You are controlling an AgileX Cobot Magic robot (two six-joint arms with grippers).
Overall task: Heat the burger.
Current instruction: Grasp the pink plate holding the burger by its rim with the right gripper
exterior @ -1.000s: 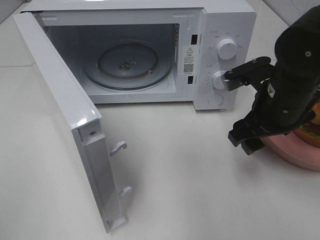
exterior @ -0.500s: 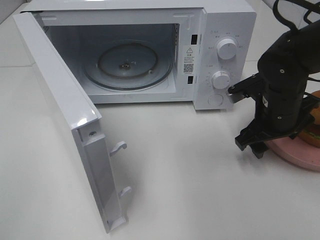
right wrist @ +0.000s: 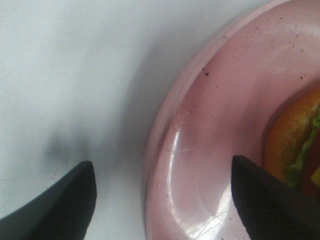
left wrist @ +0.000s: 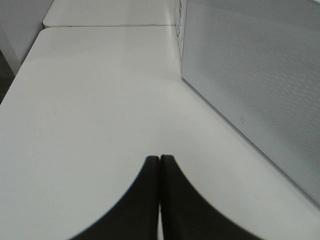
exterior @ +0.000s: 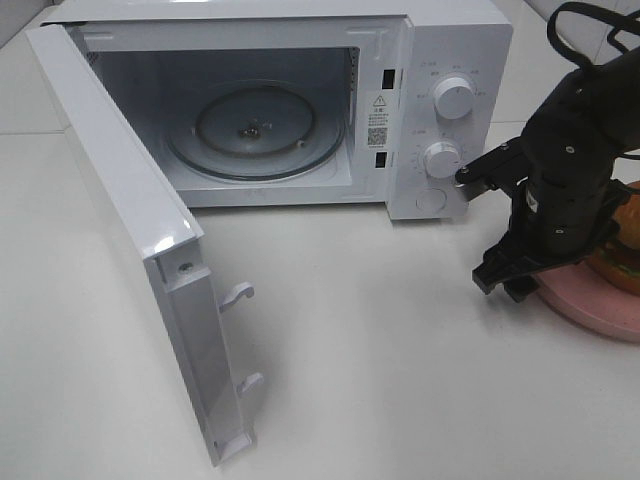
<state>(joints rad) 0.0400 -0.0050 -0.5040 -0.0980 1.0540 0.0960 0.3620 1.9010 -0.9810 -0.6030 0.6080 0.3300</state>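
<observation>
The burger [exterior: 626, 256] has a golden-brown bun and green lettuce, and lies on a pink plate [exterior: 592, 308] at the far right of the table; my right arm hides most of it. My right gripper [exterior: 503, 283] hangs low at the plate's left edge. In the right wrist view that gripper [right wrist: 165, 200] is open, with its fingers astride the plate's rim [right wrist: 160, 135], one over the table and one over the plate beside the burger [right wrist: 292, 145]. The left gripper [left wrist: 160, 172] is shut with nothing in it, above bare table.
A white microwave [exterior: 455, 60] stands at the back, its door [exterior: 130, 210] swung wide open to the left and its glass turntable [exterior: 255, 130] bare. Two knobs [exterior: 441, 158] sit close to my right arm. A white perforated microwave panel [left wrist: 250, 75] stands beside the left gripper.
My right arm has swung back and to the right, and its gripper has come down to the pink plate's left edge. The microwave has not moved.
</observation>
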